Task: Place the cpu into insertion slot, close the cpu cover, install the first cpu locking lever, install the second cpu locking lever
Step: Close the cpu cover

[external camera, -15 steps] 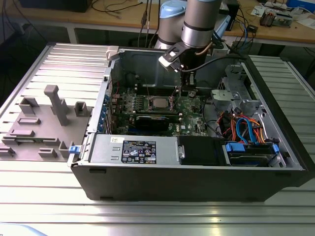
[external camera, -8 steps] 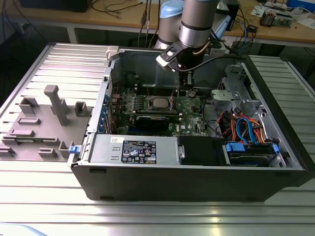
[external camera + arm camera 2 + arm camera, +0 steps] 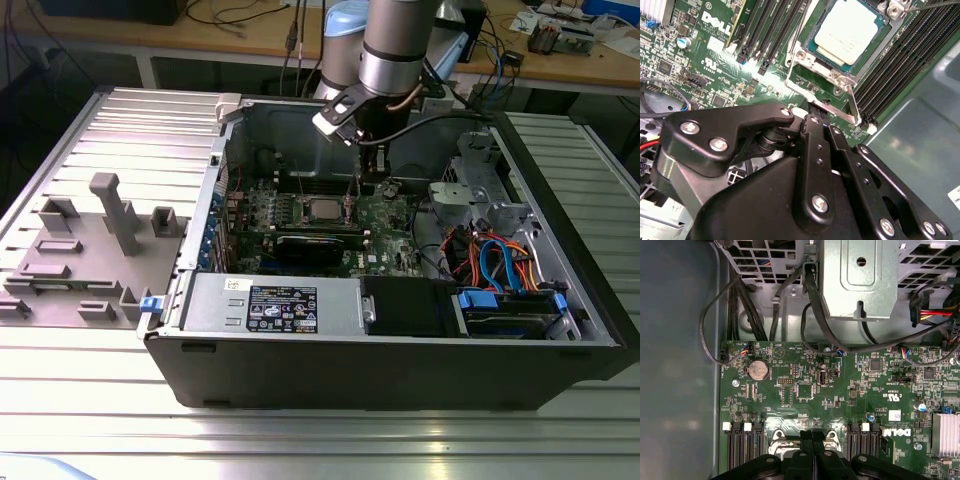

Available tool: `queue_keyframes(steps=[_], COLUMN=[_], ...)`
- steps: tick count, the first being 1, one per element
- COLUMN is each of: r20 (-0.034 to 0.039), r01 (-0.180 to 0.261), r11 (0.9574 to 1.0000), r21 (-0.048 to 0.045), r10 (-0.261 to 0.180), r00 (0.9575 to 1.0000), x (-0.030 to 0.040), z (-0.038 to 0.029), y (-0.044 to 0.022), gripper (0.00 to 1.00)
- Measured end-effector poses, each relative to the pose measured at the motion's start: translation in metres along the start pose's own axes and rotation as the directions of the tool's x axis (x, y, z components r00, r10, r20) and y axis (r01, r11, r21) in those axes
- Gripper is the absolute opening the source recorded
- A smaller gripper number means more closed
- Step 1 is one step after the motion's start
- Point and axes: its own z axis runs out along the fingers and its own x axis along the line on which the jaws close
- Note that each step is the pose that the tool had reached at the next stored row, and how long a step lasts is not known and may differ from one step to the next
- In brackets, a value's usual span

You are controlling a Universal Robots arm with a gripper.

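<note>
We find the cpu (image 3: 322,208) seated in its socket on the motherboard (image 3: 840,365), just above the middle of the exterior view; the cpu cover (image 3: 839,77) stands open beside it; the gripper (image 3: 821,124) hangs just beside the socket, its pincer narrow, fingers together, holding nothing we can see.

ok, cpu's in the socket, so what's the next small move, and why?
Probably nudge the raised cpu cover closed over the cpu with the shut gripper. The cpu sits in its slot, the cpu cover is still open, and the gripper tip is close by that cover.
</note>
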Motion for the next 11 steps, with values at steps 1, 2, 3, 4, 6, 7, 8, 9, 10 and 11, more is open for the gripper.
queue_keyframes(steps=[1,2,3,4,6,7,8,9,10,11], r20=[0.0,0.0,0.0,0.0,0.0,0.0001,0.0001,0.0001,0.0,0.0001], r01=[0.0,0.0,0.0,0.0,0.0,0.0,0.0,0.0,0.0,0.0], r11=[1.0,1.0,1.0,1.0,1.0,1.0,1.0,1.0,1.0,1.0], r21=[0.0,0.0,0.0,0.0,0.0,0.0001,0.0001,0.0,0.0,0.0], r10=[0.0,0.0,0.0,0.0,0.0,0.0,0.0,0.0,0.0,0.0], r00=[1.0,1.0,1.0,1.0,1.0,1.0,1.0,1.0,1.0,1.0], x=[0.0,0.0,0.0001,0.0001,0.0002,0.0002,0.0003,0.0003,0.0004,0.0004], z=[0.0,0.0,0.0,0.0,0.0001,0.0002,0.0003,0.0003,0.0005,0.0005], y=[-0.0006,-0.0016,-0.0028,-0.0049,-0.0069,-0.0082,-0.0091,-0.0102,-0.0132,-0.0142], gripper=[0.11,0.11,0.11,0.11,0.11,0.11,0.11,0.11,0.11,0.11])
